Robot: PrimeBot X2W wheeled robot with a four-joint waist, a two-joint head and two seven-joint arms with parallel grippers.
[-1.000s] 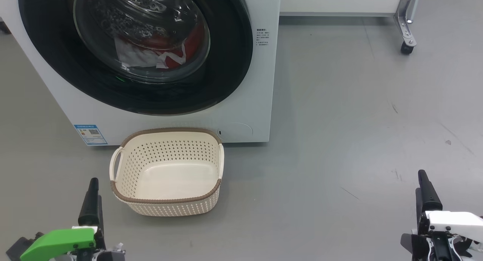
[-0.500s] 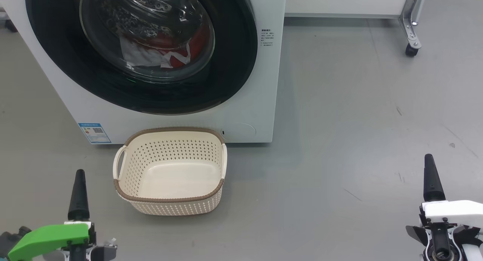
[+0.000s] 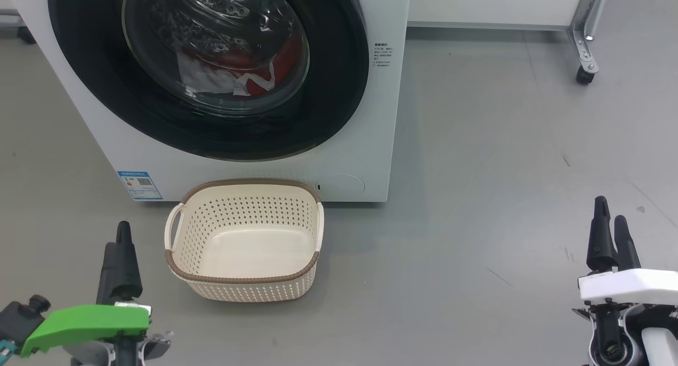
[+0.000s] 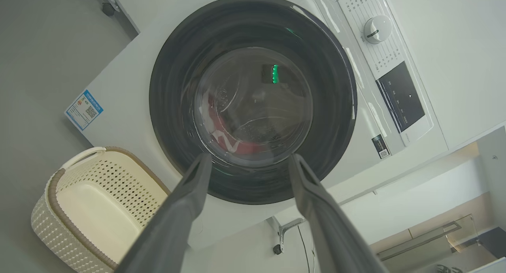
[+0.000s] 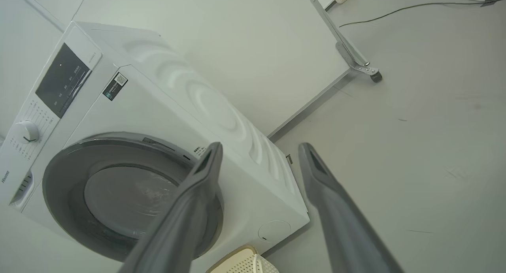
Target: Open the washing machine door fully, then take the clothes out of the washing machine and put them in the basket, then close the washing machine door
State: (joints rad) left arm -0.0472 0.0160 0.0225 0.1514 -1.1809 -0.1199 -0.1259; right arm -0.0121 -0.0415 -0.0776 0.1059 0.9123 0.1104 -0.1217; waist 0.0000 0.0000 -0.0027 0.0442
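- With its two dark fingers spread wide and nothing between them, the left gripper [image 4: 250, 158] points straight at the washing machine door [image 3: 212, 64], well short of it; the right gripper [image 3: 609, 210] is likewise released and empty, low over bare floor [image 3: 476, 170] well off to the right.
- The door looks shut flush against the washing machine [image 3: 381, 133], with the red-and-white clothes [image 3: 233, 74] heaped behind its glass.
- The likeliest trouble is a failed pull. The rim is glossy and no handle stands out from the front, so a fingertip could slide off.
- The basket [image 3: 243, 277] stands just in front of the machine, under the door. A low reach could nudge it aside, and garments would then land on the floor.
- Loose fabric may snag on the drum lip or trail out, so the door might later close on it.
- The head view gives both grippers' positions relative to the basket.
- The left wrist view adds the dial [image 4: 377, 29] and dark display [image 4: 399, 97] above the door.
- The right wrist view shows the machine's ribbed side and what may be a recess at the rim's edge.
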